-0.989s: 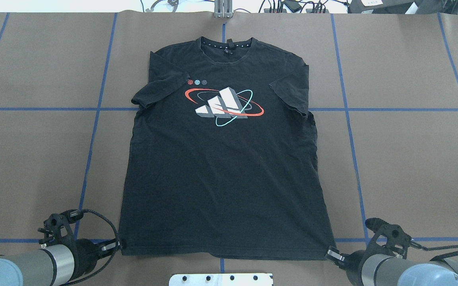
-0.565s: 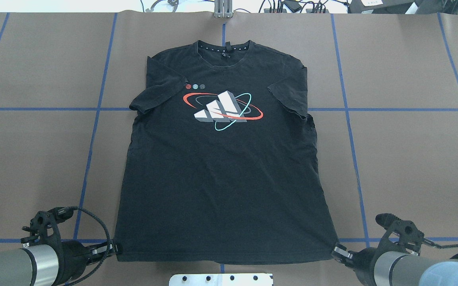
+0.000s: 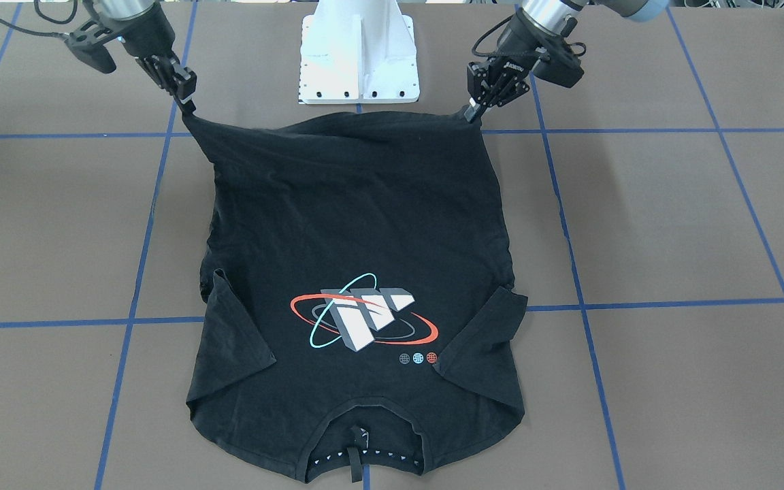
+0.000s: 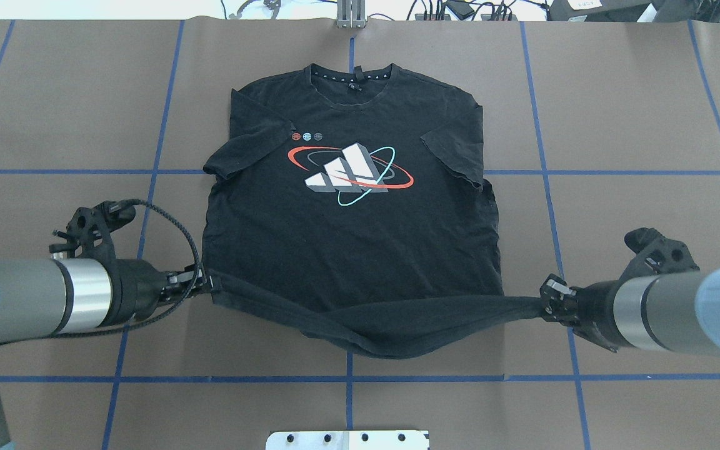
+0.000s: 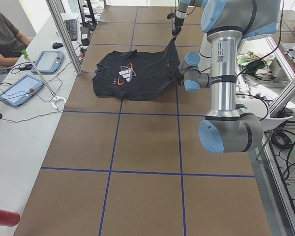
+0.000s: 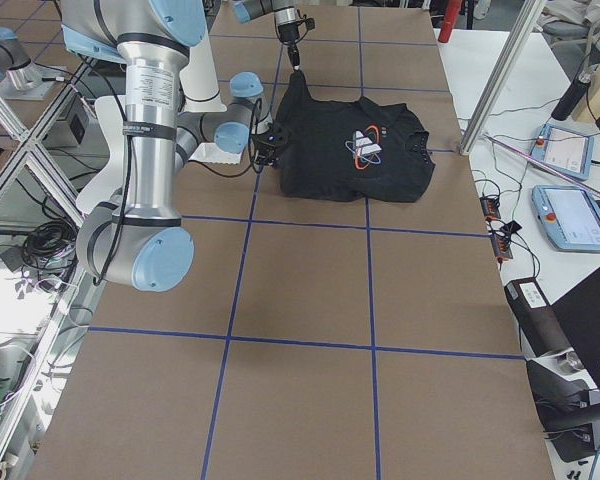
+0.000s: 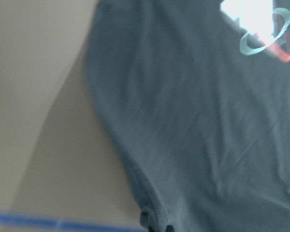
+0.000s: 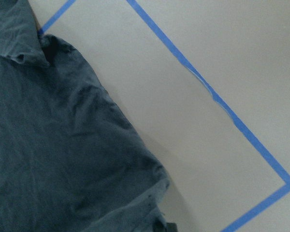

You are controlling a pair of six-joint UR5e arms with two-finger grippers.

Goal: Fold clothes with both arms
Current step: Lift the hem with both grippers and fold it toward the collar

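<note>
Holds both 6 o'clock hem corners of the shirt (image 4: pixel 347 237) pinched in left tool (image 4: pixel 207 282) and right tool (image 4: pixel 544 300), raised; no fold laid yet.

The black short-sleeved T-shirt (image 4: pixel 347 250) lies face up on the table (image 4: pixel 647 125), collar (image 4: pixel 352 75) at the far side. Its red, cyan and white-grey orbit graphic (image 4: pixel 349 167) sits on the chest. Both sleeves are folded inward over the front. The hem (image 4: pixel 385 340) is held up off the table, stretched between the grippers and sagging in the middle. The left gripper (image 4: pixel 207 284) pinches one hem corner and the right gripper (image 4: pixel 544 303) pinches the other. The silver-grey left arm (image 4: pixel 22 300) and right arm (image 4: pixel 666 309) reach in from opposite sides.
</note>
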